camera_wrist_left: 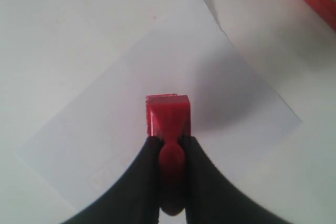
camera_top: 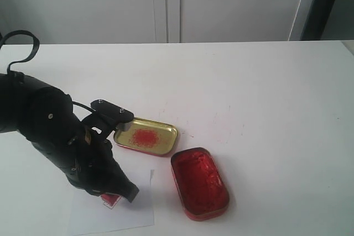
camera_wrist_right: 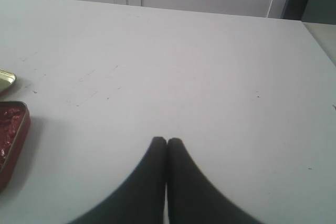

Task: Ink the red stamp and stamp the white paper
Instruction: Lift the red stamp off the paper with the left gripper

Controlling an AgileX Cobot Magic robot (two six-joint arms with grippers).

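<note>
The red stamp (camera_wrist_left: 167, 113) has its block base over the middle of the white paper (camera_wrist_left: 105, 129), and my left gripper (camera_wrist_left: 171, 142) is shut on its knobbed handle. In the exterior view the stamp (camera_top: 111, 199) peeks out under the left gripper (camera_top: 119, 196), low over the white paper (camera_top: 133, 214) at the front left; I cannot tell whether the base touches the sheet. My right gripper (camera_wrist_right: 167, 141) is shut with nothing between its fingers, hovering over bare table, and does not appear in the exterior view.
The oblong red ink-filled tin (camera_top: 199, 182) lies right of the paper, its corner showing in the right wrist view (camera_wrist_right: 10, 129). The gold tin lid (camera_top: 146, 136) with a red smudge sits behind the paper. Faint red marks dot the table (camera_top: 249, 81).
</note>
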